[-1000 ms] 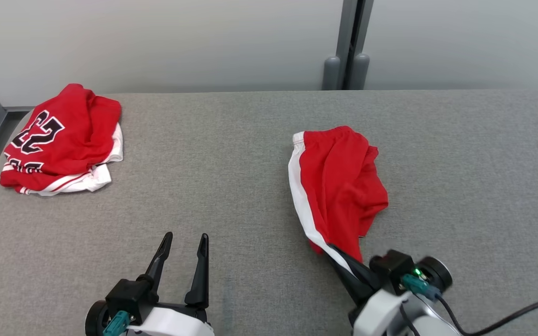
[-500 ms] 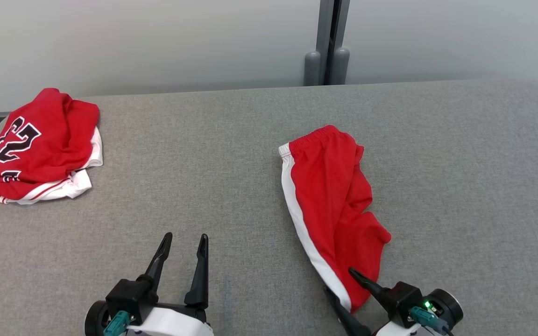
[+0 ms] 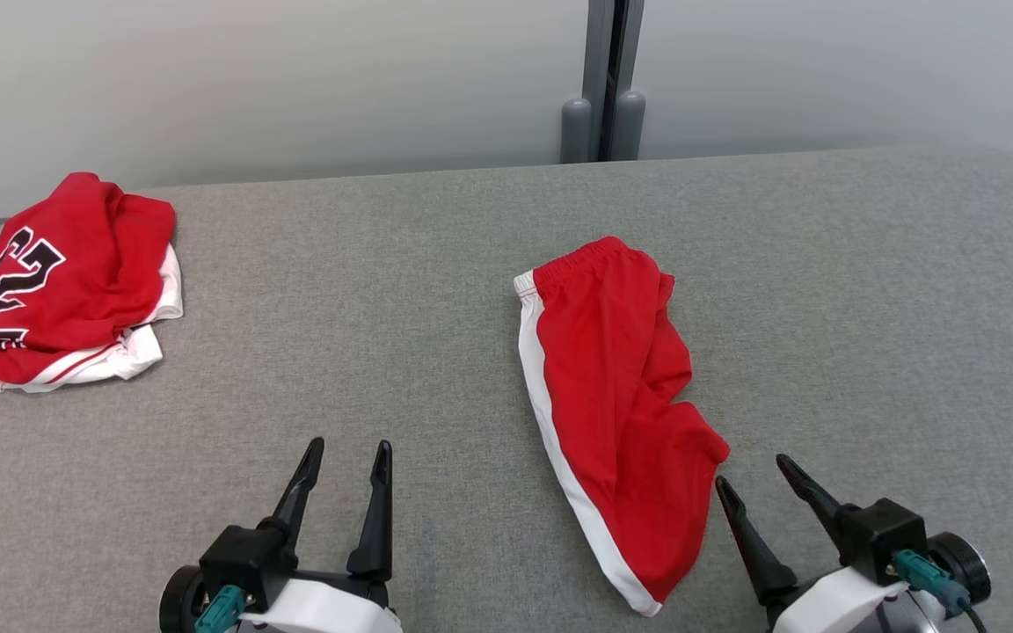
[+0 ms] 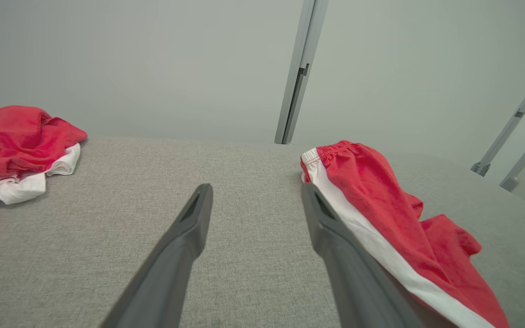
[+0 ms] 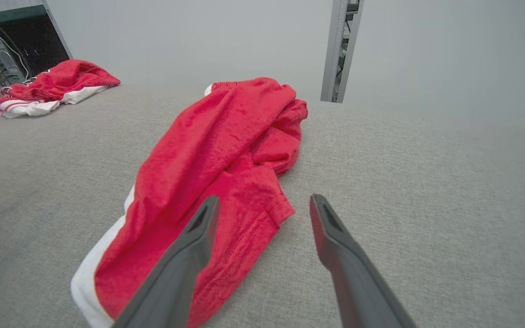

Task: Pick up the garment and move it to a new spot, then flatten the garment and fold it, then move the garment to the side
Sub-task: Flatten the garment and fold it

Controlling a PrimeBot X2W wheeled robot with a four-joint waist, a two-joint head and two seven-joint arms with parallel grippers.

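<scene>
Red shorts (image 3: 621, 413) with a white side stripe (image 3: 550, 422) lie crumpled lengthwise, right of centre on the surface (image 3: 383, 264). The elastic waistband (image 3: 594, 255) is at the far end and the leg hem (image 3: 647, 598) is at the near edge. The cloth looks like a thin sports knit: probably light, limp and a bit slick. It should drape and bunch when lifted, with nothing to break.

Best holds are likely the waistband corners or the hem corners. A pinch mid-panel would likely lift a single layer.

The right gripper (image 3: 753, 470) sits just beside the shorts' near right edge, fingers spread wide, holding nothing. The left gripper (image 3: 350, 444) is well apart to the left, also wide and empty.

The surface is grey woven fabric, flat and matte. It probably drags on cloth, so sliding may wrinkle the shorts. A bundled red jersey (image 3: 58, 272) with black numerals sits at the far left corner. Behind the surface is a plain pale wall (image 3: 295, 79) with a grey post (image 3: 603, 79).
</scene>
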